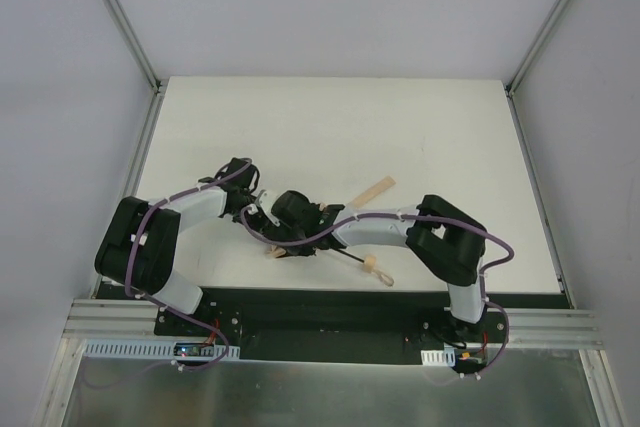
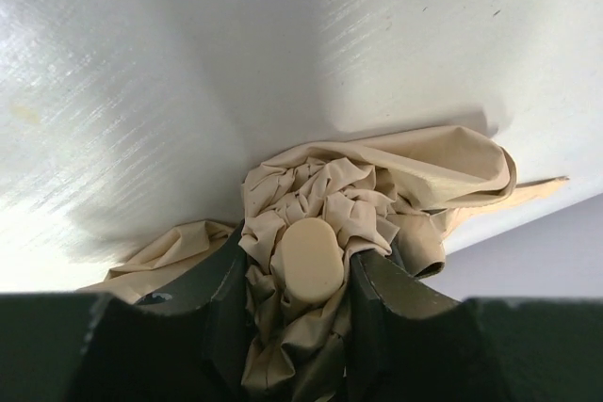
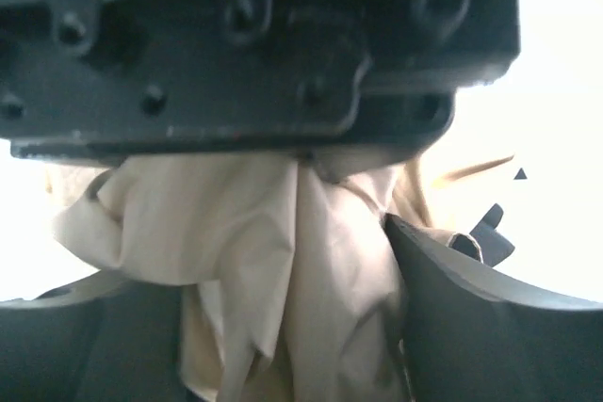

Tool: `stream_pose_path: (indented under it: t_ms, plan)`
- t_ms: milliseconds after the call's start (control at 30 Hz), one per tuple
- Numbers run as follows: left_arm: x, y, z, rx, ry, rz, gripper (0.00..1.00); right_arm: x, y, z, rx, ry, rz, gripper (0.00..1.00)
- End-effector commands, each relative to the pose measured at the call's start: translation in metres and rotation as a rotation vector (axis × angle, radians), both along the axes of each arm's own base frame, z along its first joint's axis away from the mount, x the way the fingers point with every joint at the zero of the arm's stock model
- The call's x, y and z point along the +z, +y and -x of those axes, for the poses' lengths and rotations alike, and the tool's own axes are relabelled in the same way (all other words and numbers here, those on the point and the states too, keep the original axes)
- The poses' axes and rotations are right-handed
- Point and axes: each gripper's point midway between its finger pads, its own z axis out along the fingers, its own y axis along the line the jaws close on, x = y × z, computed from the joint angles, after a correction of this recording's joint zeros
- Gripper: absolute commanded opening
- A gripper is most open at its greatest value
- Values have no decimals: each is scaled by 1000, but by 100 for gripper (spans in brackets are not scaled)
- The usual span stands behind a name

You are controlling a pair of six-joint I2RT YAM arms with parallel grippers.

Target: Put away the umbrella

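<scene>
Most of the umbrella (image 2: 325,185) is hidden under the 2 wrists in the overhead view, where it lies bunched on the table (image 1: 330,127). Its thin dark shaft (image 1: 350,257) and pale knob handle (image 1: 371,265) stick out to the right of the bundle. The left gripper (image 2: 300,280) pinches crumpled beige canopy around a pale oval cap (image 2: 311,261). The right gripper (image 3: 283,308) holds folds of the same fabric between its jaws, and the left gripper's black body blocks half of its view. A flat beige strip (image 1: 378,189) sticks out of the bundle, above the handle in the overhead view.
</scene>
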Motion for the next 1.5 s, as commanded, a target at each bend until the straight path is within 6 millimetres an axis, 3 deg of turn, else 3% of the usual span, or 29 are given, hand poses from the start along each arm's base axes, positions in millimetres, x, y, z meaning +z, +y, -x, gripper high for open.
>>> stream_pose_path:
  t_ms: [0, 100, 233, 267, 300, 367, 467, 500, 733, 967, 1167, 1333, 1467]
  plan:
    - [-10, 24, 21, 43, 124, -86, 0, -59, -76, 2, -106, 28, 231, 58]
    - [-4, 26, 16, 30, 91, -80, 0, -84, -88, 11, -122, 146, 246, 31]
    - [8, 34, 2, -19, -21, -79, 0, -100, -88, 28, -95, 293, 189, 0]
    - [14, 35, -5, -46, -71, -86, 12, -100, -84, 35, -82, 343, 154, 0]
    - [23, 36, -11, -62, -127, -92, 41, -100, -82, 37, -75, 374, 127, 0]
    - [38, 38, -24, -89, -242, -95, 70, -100, -77, 41, -68, 437, 82, 0]
    - [54, 40, -31, -112, -343, -82, 96, -94, -69, 41, -67, 501, 22, 0]
    - [57, 40, -31, -120, -356, -75, 99, -92, -65, 41, -66, 524, -1, 0]
    - [68, 30, -25, -115, -435, 10, 99, -63, -29, 43, -70, 809, -220, 0]
    - [59, 14, -13, -49, -428, 79, 99, -38, -1, 32, -169, 1116, -426, 0]
    - [32, -4, -14, -16, -360, 95, 99, -29, 10, 30, -180, 1254, -520, 0]
    - [3, 2, -13, -8, -305, 20, 98, -18, 14, 24, -162, 1288, -615, 0]
    - [-17, 5, -3, 36, -275, 11, 82, -10, 19, 19, -141, 1292, -675, 0]
